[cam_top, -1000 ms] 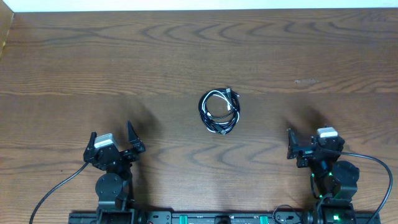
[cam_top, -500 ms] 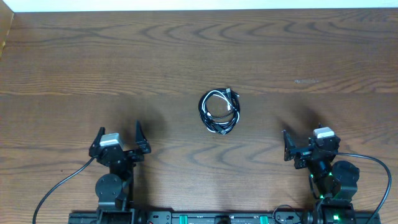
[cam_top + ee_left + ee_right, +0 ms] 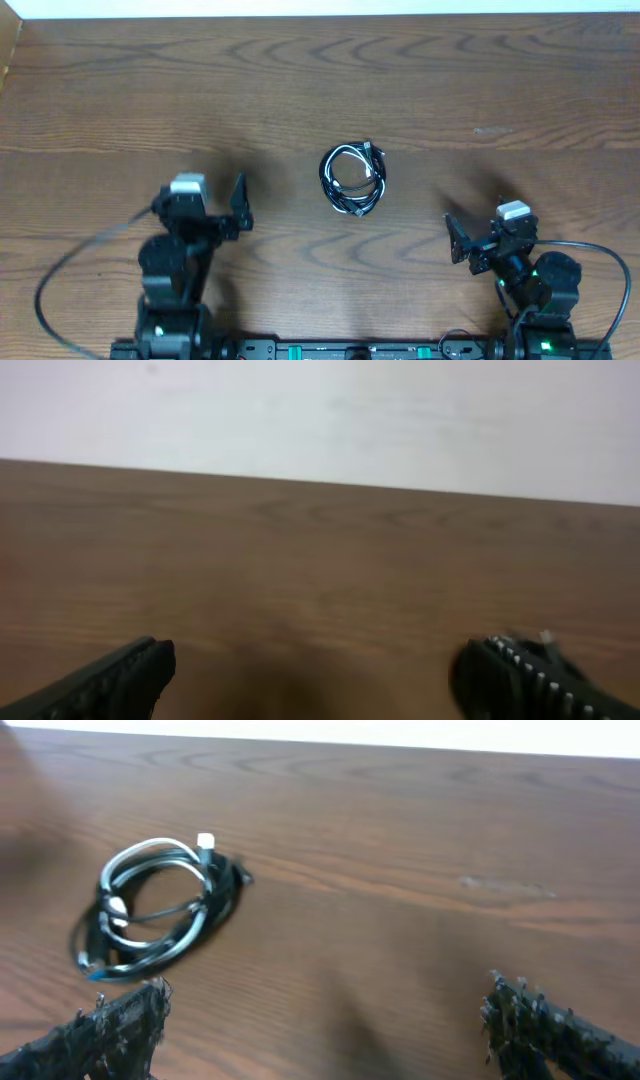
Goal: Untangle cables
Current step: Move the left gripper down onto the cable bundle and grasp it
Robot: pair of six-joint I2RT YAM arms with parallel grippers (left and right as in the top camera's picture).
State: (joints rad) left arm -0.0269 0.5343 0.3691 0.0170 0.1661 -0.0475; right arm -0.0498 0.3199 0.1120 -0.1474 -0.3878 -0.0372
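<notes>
Left gripper (image 3: 205, 203): hovering over the near side of the wooden table (image 3: 300, 80); jaws spread wide, holding nothing; its wrist view is showing only bare wood between the fingertips.
Right gripper (image 3: 488, 240): hovering at the near right; jaws likewise spread wide and empty; its wrist view is showing the coil ahead and to the left.
Cables (image 3: 352, 180): lying mid-table in one small round coil, beyond both grippers, between them and well apart from each; a white cord (image 3: 150, 850) is looping in with the black cords (image 3: 215, 905); a small white plug end (image 3: 205, 842) is showing at the coil's far rim; nothing is touching it.
Step in hand (judgement): opening approach; no cord gripped, none separated yet.
Next move (judgement): calling for one gripper descending onto the coil to hold it down and the other pinching a free plug end or an outer loop to draw it clear; thin cords lying flat, so the fingertips are needing to come low to the wood.
</notes>
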